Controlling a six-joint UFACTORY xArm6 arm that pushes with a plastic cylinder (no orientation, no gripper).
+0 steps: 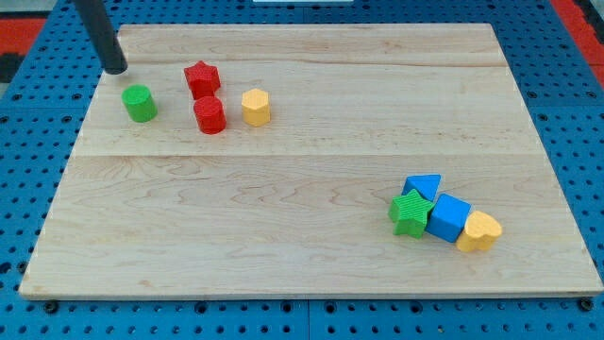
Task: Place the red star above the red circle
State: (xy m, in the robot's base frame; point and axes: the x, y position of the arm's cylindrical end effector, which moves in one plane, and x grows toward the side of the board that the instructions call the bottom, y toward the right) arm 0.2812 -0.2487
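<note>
At the bench's [283, 274] upper left, my tip [116, 69], a bare rod with no pincer to spread or close, stands left of the red star [201, 78], which already sits touching and just above the red circle [209, 114].

we are looking at a lab or test bench, not a home or shop. under everything lies a blue perforated base [566, 113] with a regular grid of holes, the kind used to fix equipment, and a red surface [576, 14] shows at the view's top corners. on the base sits a plain pale wooden board [311, 189] serving as a work surface. a straight dark rod ends at my tip [115, 69] near the board's top left, and small coloured blocks, such as a green star [411, 212], look like trial props.
</note>
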